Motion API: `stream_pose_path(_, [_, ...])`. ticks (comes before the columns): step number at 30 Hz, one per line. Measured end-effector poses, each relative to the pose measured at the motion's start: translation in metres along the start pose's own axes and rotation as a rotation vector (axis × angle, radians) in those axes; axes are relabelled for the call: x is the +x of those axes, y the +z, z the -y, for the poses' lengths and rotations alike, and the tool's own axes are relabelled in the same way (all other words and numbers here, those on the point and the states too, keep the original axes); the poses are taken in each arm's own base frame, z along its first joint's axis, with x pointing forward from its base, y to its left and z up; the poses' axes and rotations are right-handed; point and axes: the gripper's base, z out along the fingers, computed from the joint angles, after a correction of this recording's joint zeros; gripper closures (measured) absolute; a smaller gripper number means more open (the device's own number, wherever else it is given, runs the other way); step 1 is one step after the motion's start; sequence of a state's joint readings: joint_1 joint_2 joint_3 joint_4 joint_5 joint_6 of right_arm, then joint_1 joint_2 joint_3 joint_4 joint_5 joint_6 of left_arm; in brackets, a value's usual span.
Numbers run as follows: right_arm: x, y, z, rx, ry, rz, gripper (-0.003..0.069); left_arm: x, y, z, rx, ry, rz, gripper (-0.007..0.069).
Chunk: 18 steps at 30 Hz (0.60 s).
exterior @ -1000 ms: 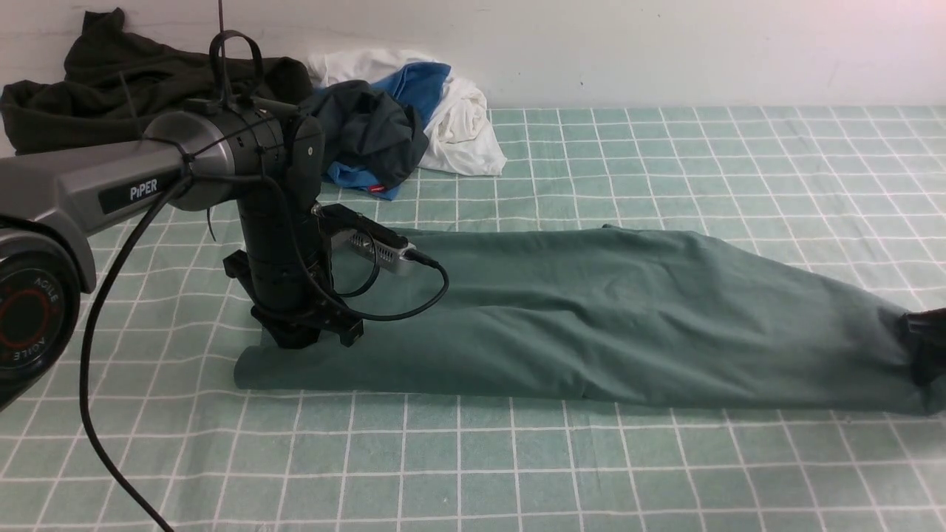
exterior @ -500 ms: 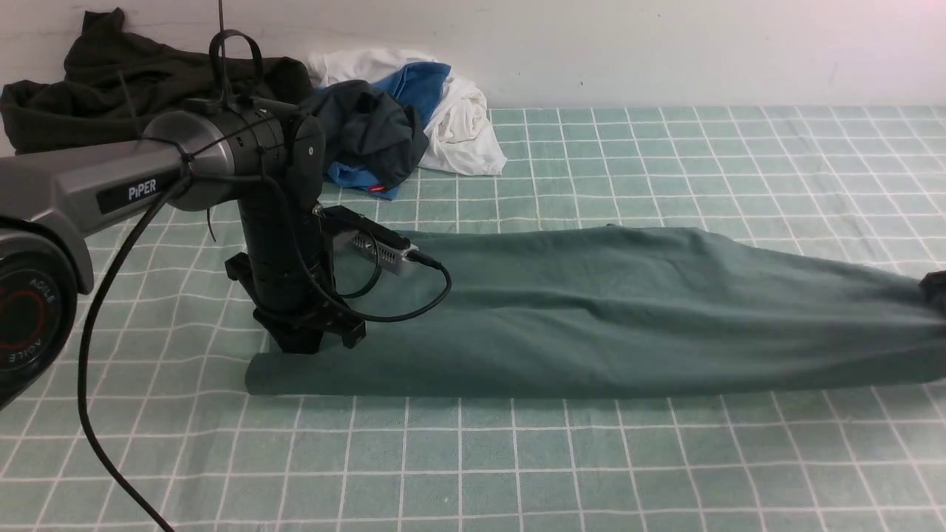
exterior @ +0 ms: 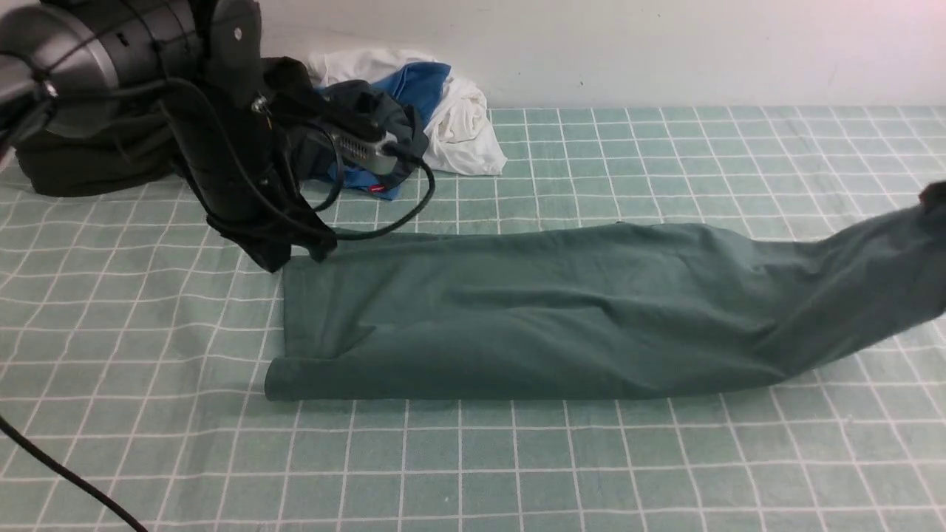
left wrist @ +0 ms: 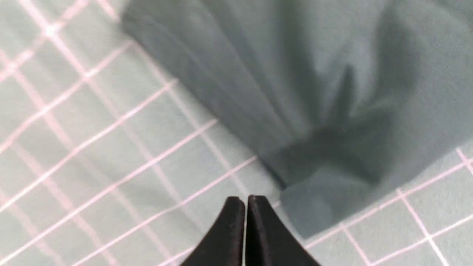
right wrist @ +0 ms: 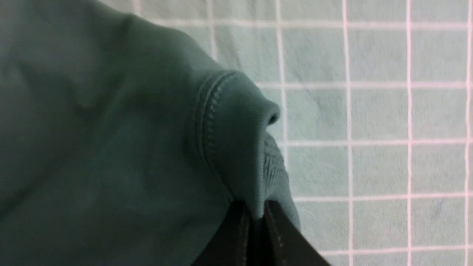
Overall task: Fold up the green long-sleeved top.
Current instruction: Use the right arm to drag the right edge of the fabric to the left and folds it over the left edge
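The green long-sleeved top [exterior: 562,318] lies as a long folded strip across the checked table. My left gripper [exterior: 272,260] hangs well above the strip's near left corner. In the left wrist view the left gripper [left wrist: 242,200] is shut with nothing between its fingers, and the top's corner [left wrist: 325,207] lies beside it. My right gripper [exterior: 933,193] shows only as a dark tip at the right edge of the front view. It holds the top's right end up off the table. In the right wrist view the right gripper [right wrist: 255,206] is shut on the top's ribbed edge [right wrist: 240,147].
A very dark olive-black garment [exterior: 81,166] lies at the back left behind my left arm. A charcoal garment with blue and white cloth [exterior: 443,111] is heaped by the back wall. A black cable [exterior: 59,465] trails over the checked cover [exterior: 517,473] at the front left.
My left arm has lifted off the top's left end and moved straight up. The right gripper has shut on the right end and raised it; the cloth has slid slightly right.
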<state>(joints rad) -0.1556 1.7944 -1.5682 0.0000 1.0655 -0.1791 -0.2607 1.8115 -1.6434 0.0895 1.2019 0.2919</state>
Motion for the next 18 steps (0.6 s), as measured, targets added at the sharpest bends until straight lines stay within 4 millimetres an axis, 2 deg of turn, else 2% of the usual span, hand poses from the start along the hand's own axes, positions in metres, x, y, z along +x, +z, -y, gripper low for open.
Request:
stream_pose_path(1, [-0.008, -0.015, -0.015, -0.024, -0.03, 0.045, 0.0648, 0.004, -0.015, -0.001, -0.023, -0.008, 0.024, 0.0628])
stream_pose_path(2, [-0.01, -0.021, -0.018, -0.027, -0.037, 0.062, 0.0648, 0.004, -0.015, -0.002, -0.026, -0.009, 0.023, 0.0628])
stream_pose_path(3, [-0.016, -0.032, -0.032, -0.049, -0.068, 0.097, 0.0648, 0.009, -0.03, -0.003, -0.05, -0.021, 0.048, 0.0628])
stream_pose_path(5, [-0.032, -0.064, -0.089, -0.148, -0.186, 0.196, 0.0648, 0.023, -0.07, -0.004, -0.102, -0.057, 0.117, 0.0628])
stream_pose_path(6, [-0.036, -0.072, -0.107, -0.185, -0.217, 0.227, 0.0648, 0.029, -0.084, -0.004, -0.118, -0.072, 0.148, 0.0628])
stream_pose_path(7, [-0.037, -0.076, -0.121, -0.208, -0.244, 0.238, 0.0648, 0.031, -0.09, -0.004, -0.123, -0.077, 0.162, 0.0628])
stream_pose_path(9, [-0.04, -0.089, -0.178, -0.317, -0.342, 0.285, 0.0648, 0.046, -0.122, -0.003, -0.151, -0.107, 0.238, 0.0628])
stream_pose_path(10, [-0.04, -0.091, -0.201, -0.361, -0.378, 0.298, 0.0648, 0.053, -0.134, -0.002, -0.159, -0.119, 0.268, 0.0628])
stream_pose_path(11, [-0.04, -0.091, -0.201, -0.361, -0.378, 0.298, 0.0648, 0.053, -0.134, -0.002, -0.159, -0.12, 0.269, 0.0628])
stream_pose_path(12, [-0.039, -0.09, -0.243, -0.438, -0.434, 0.314, 0.0648, 0.069, -0.155, 0.002, -0.171, -0.136, 0.318, 0.0628])
stream_pose_path(15, [-0.032, -0.078, -0.304, -0.533, -0.505, 0.31, 0.0648, 0.092, -0.173, 0.008, -0.181, -0.151, 0.36, 0.0628])
stream_pose_path(17, [-0.026, -0.06, -0.343, -0.58, -0.548, 0.294, 0.0648, 0.112, -0.182, 0.014, -0.184, -0.162, 0.374, 0.0628])
stream_pose_path(18, [-0.026, -0.061, -0.343, -0.58, -0.548, 0.296, 0.0648, 0.114, -0.183, 0.015, -0.184, -0.163, 0.376, 0.0628])
